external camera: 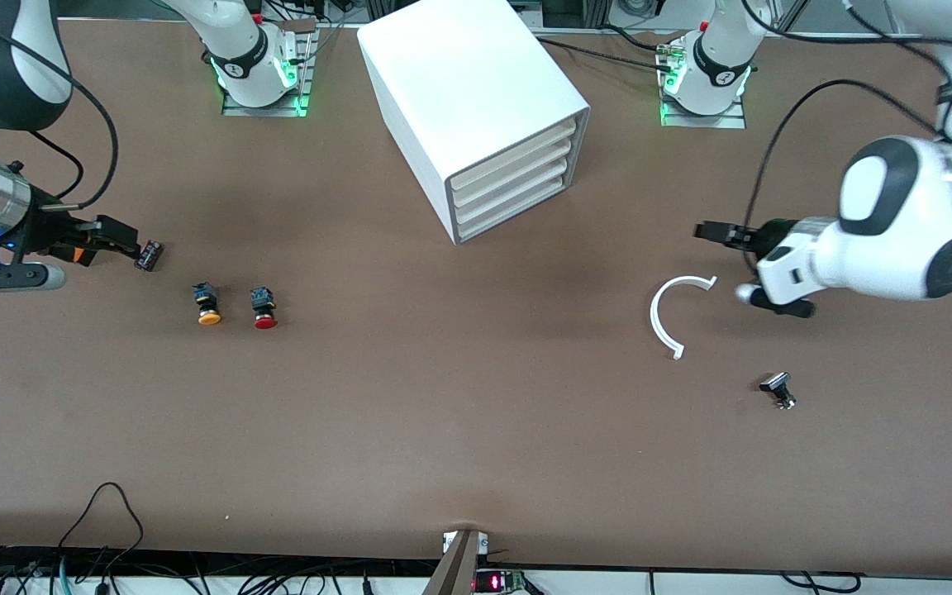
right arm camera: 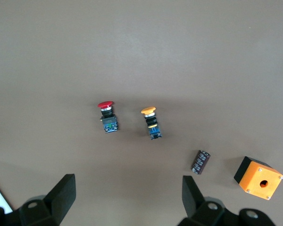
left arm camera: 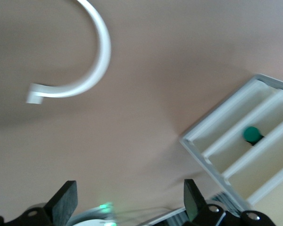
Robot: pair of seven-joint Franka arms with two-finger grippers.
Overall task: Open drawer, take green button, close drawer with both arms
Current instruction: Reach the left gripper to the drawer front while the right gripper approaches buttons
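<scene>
Front view | left claw (external camera: 707,232) apart over table (external camera: 476,397) near white arc (external camera: 658,318) | right claw (external camera: 125,240) apart (by capacitor (external camera: 149,255)) | base markings (external camera: 724,77) unreadable

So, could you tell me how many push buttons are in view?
3: orange button and red button side by side on the table toward the right arm's end; green button in a white compartment. Drawers may hide more.

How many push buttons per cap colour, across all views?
Red button: 1
Orange button: 1
Green button: 1
Total: 3
</scene>
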